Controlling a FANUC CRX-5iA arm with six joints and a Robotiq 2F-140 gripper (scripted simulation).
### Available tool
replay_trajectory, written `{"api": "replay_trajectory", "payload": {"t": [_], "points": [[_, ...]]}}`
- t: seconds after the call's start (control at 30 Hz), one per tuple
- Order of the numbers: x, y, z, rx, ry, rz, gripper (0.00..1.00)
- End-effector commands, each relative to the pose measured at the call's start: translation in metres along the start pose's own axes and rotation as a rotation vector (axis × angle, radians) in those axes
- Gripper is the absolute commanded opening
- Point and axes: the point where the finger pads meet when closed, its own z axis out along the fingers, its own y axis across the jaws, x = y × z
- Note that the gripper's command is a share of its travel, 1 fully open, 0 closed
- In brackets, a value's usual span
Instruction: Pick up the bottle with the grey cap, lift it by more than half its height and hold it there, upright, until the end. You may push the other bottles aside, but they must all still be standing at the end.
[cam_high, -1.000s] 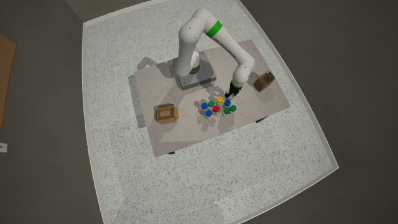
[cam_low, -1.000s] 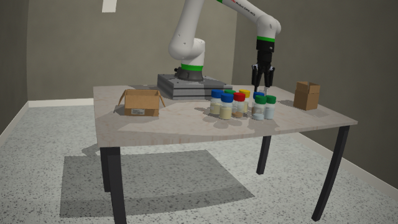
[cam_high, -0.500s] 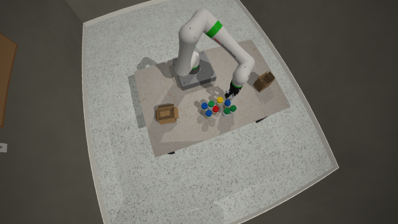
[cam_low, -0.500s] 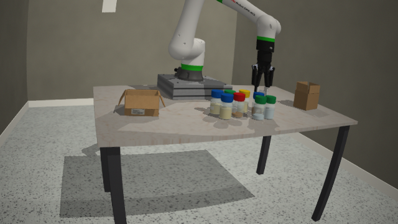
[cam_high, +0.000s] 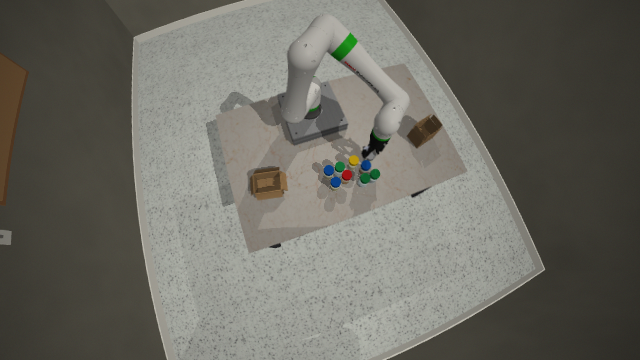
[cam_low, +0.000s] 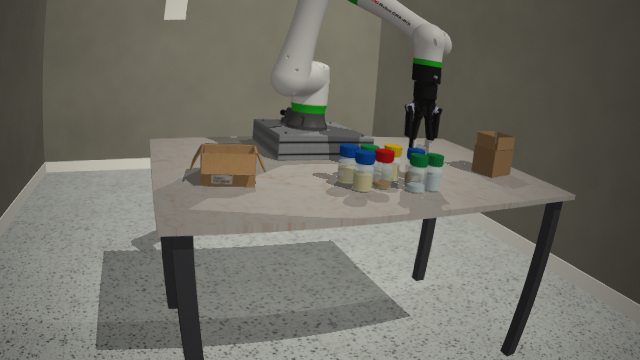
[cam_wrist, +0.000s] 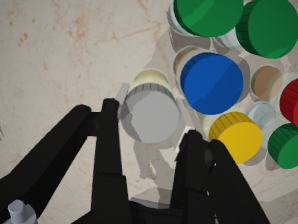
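The bottle with the grey cap (cam_wrist: 152, 116) stands upright at the edge of the bottle cluster, next to a blue-capped bottle (cam_wrist: 212, 83). In the wrist view my gripper (cam_wrist: 150, 101) is open and holds nothing, with the grey-capped bottle seen beyond and between the black fingers. In the exterior view the gripper (cam_low: 422, 136) points straight down behind the cluster, and the grey-capped bottle is mostly hidden there. In the top view the gripper (cam_high: 371, 150) is at the cluster's far right edge.
Several other bottles stand close by: three green caps (cam_wrist: 208, 2), a yellow cap (cam_wrist: 238, 137), a red cap (cam_low: 384, 155) and blue caps (cam_low: 365, 156). An open cardboard box (cam_low: 227, 164) sits at the left of the table, and a smaller box (cam_low: 493, 152) at the right.
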Motion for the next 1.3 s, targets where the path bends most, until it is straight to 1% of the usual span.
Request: {"api": "replay_trajectory", "payload": {"t": [0.0, 0.9, 1.23, 1.27], "points": [[0.000, 0.000, 0.000, 0.000, 0.001, 0.000, 0.10], [0.000, 0.000, 0.000, 0.000, 0.001, 0.000, 0.10], [0.000, 0.000, -0.025, 0.000, 0.000, 0.000, 0.10], [0.000, 0.000, -0.025, 0.000, 0.000, 0.000, 0.10]]}}
